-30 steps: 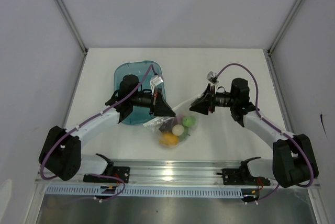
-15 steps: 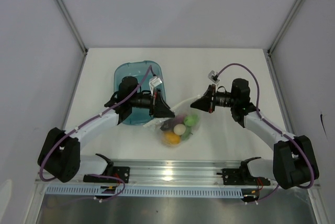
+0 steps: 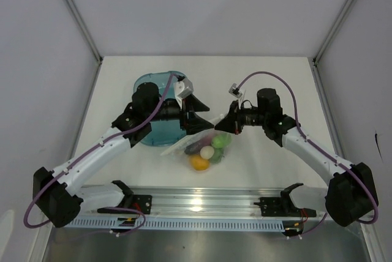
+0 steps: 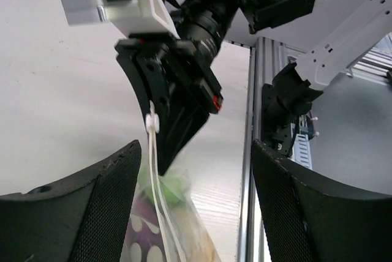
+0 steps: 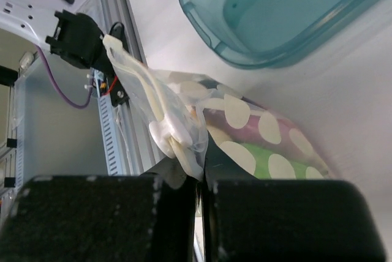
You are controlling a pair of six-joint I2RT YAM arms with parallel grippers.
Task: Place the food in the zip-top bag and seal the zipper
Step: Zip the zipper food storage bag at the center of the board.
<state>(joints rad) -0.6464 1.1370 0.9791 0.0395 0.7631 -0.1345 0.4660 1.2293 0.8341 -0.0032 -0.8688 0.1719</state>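
Observation:
The clear dotted zip-top bag lies mid-table with the food inside: a light green piece, a white ball, a yellow-orange piece and a purple piece. My right gripper is shut on the bag's top edge by the zipper, holding that edge raised. In the left wrist view the zipper runs as a white strip between the wide-apart fingers of my left gripper, which is open above the bag's edge without touching it.
The teal translucent tub sits just left of the bag, partly under my left arm. An aluminium rail runs along the near table edge. Grey walls close in the table on three sides.
My left gripper has let go of the bag, opened and swung up and right. My right gripper has shut on the bag's zipper edge and shifted left.

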